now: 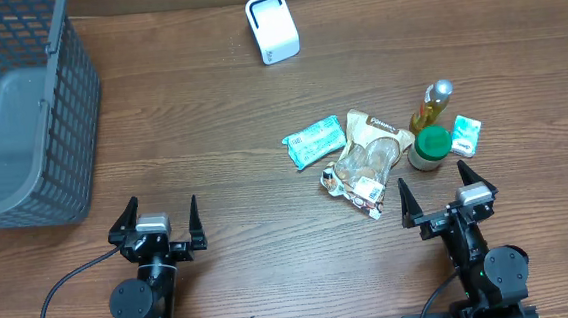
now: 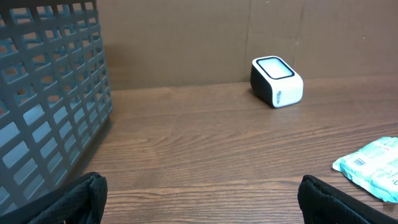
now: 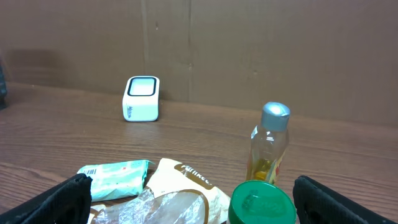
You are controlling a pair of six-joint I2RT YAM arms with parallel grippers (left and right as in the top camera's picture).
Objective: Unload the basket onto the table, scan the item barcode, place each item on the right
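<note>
Overhead: both arms (image 1: 141,297) (image 1: 492,268) low, jaws wide

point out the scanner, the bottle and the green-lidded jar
scanner (image 1: 276,37): overhead view, on its white casing
bottle (image 3: 268,155): right wrist view, on its clear body
green-lidded jar (image 1: 429,145): overhead view, on its lid
</note>
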